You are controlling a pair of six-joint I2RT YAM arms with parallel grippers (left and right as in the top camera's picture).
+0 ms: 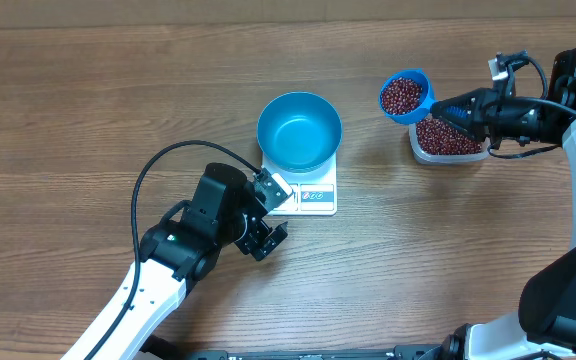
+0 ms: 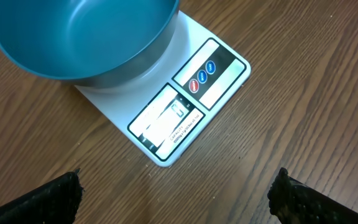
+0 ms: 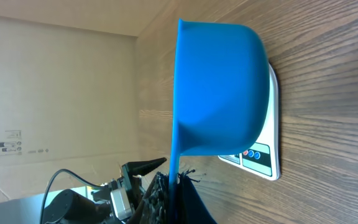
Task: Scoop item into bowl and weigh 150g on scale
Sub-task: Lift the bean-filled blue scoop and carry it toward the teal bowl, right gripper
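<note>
The bright blue bowl [image 1: 299, 131] stands empty on the white scale [image 1: 313, 195], whose display and buttons face the table's front. My right gripper [image 1: 458, 108] is shut on the handle of a small blue scoop [image 1: 405, 96] heaped with red-brown beans, held in the air between the bowl and the clear tub [image 1: 448, 138] of beans. In the right wrist view the scoop [image 3: 222, 87] hides the bowl, and the scale [image 3: 263, 158] shows behind it. My left gripper [image 1: 268, 215] is open beside the scale's front left corner. In the left wrist view the bowl [image 2: 79, 37] and scale [image 2: 185, 106] lie ahead of its spread fingertips [image 2: 42, 202].
The wooden table [image 1: 88, 90] stretches bare to the left and back. A black cable [image 1: 168, 160] loops over the left arm. The right arm reaches in from the right edge, above the tub.
</note>
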